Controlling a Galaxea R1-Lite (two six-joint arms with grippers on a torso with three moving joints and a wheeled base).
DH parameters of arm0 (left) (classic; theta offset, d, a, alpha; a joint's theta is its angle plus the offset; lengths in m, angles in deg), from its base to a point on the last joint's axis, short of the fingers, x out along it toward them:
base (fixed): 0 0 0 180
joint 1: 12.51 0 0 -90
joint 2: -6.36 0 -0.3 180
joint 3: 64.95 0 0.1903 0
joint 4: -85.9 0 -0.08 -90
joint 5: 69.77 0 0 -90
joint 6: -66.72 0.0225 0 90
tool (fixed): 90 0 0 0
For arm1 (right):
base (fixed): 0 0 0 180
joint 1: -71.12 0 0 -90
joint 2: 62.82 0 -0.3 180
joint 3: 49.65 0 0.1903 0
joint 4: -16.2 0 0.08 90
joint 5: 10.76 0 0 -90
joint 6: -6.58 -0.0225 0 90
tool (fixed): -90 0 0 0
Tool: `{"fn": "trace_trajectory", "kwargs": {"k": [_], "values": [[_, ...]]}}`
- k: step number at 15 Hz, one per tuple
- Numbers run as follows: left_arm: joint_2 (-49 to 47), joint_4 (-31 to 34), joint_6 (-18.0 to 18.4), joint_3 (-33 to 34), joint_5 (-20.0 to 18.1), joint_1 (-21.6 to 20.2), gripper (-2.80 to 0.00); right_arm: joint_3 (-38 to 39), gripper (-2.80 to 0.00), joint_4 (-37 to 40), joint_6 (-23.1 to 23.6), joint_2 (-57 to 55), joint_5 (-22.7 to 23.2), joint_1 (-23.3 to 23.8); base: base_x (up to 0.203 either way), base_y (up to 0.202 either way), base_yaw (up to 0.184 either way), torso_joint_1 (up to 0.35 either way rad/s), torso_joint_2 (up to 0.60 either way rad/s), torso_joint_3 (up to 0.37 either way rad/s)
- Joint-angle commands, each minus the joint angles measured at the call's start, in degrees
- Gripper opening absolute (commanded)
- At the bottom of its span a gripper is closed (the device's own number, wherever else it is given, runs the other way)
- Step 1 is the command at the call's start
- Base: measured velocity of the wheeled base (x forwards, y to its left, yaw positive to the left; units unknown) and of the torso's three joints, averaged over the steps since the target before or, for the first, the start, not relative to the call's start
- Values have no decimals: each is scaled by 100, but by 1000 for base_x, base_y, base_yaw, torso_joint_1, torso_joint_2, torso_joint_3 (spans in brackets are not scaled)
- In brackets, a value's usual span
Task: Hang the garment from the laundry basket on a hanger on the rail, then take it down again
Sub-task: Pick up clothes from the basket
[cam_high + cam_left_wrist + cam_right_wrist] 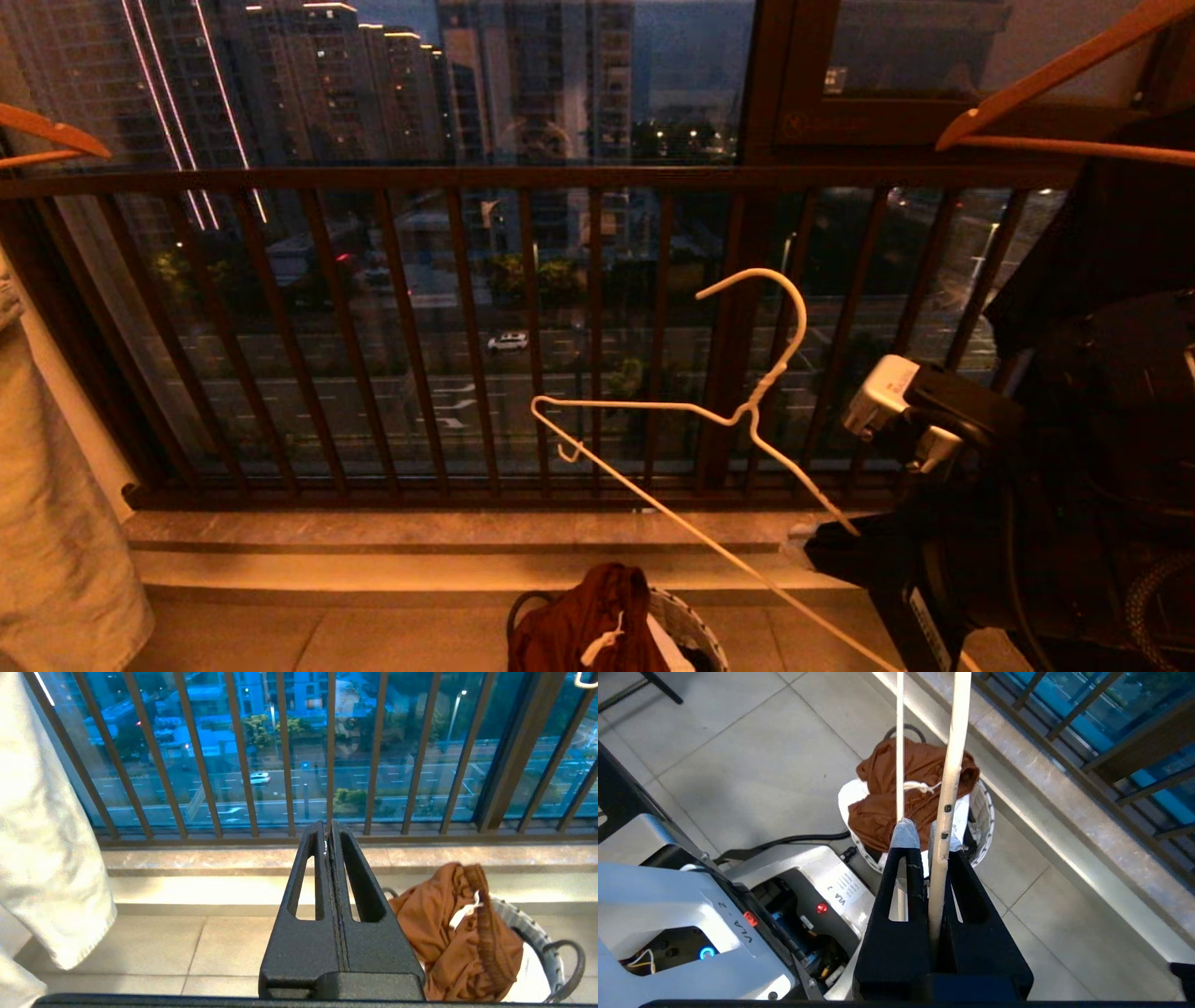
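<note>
The garment (588, 621), rust-brown shorts with a white drawstring, lies heaped in the laundry basket (698, 627) on the floor tiles below me. Both also show in the left wrist view, the garment (448, 933) in the laundry basket (537, 935), and in the right wrist view, the garment (882, 798) in the basket (986, 812). My right gripper (924, 833) is shut on one wire of the thin white hanger (953, 765). The hanger (752, 411) tilts in the air in front of the railing, above the basket, hook uppermost. My left gripper (329, 828) is shut and empty, beside the basket. The rail is out of view.
A dark brown barred railing (597, 177) and a stone ledge (467, 532) close off the front. Light jeans (56, 523) hang at the left, a black garment (1111, 215) at the right. Wooden hangers (1055, 75) hang above. My base (738, 905) stands next to the basket.
</note>
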Motion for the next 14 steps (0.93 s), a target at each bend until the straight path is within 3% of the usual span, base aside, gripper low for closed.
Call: {"fn": "trace_trajectory", "kwargs": {"k": [1,14], "values": [[-5,-3,0,62,2,0,-280,15,-280,7,3,26,2,-3,0,0,0,-212,515,312],[-5,-3,0,62,2,0,-280,208,-280,-2,20,174,-252,-3,0,0,0,-169,487,316]]}}
